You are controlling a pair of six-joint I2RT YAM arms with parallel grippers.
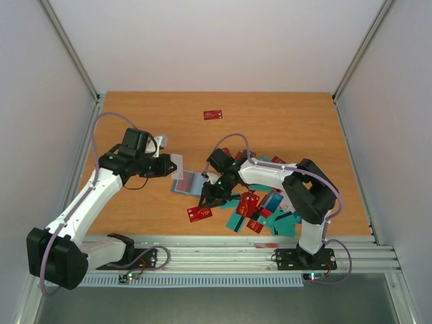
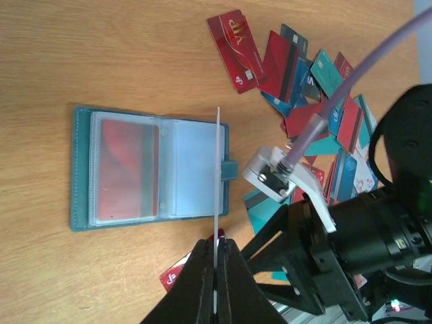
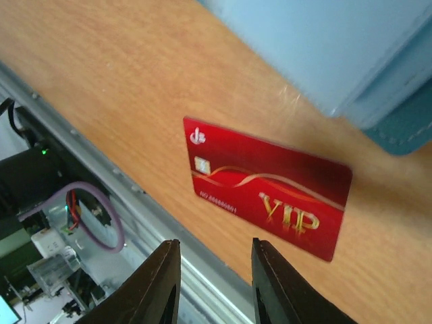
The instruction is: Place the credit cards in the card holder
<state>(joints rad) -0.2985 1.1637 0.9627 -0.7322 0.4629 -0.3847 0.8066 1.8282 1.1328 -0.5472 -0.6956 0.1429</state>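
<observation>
Left gripper [image 2: 216,250] is clamped on a thin pale sheet [image 2: 217,169] seen edge-on; my guess is it's a loose card held above the card holder [image 2: 175,169]. The holder lies open on the table [image 1: 283,121], one red card [image 2: 125,172] in a pocket. Right gripper [image 3: 214,256] hangs, jaws spread, over the red VIP card [image 3: 266,202] beside the holder; the other credit cards [image 1: 266,209] are piled nearby.
</observation>
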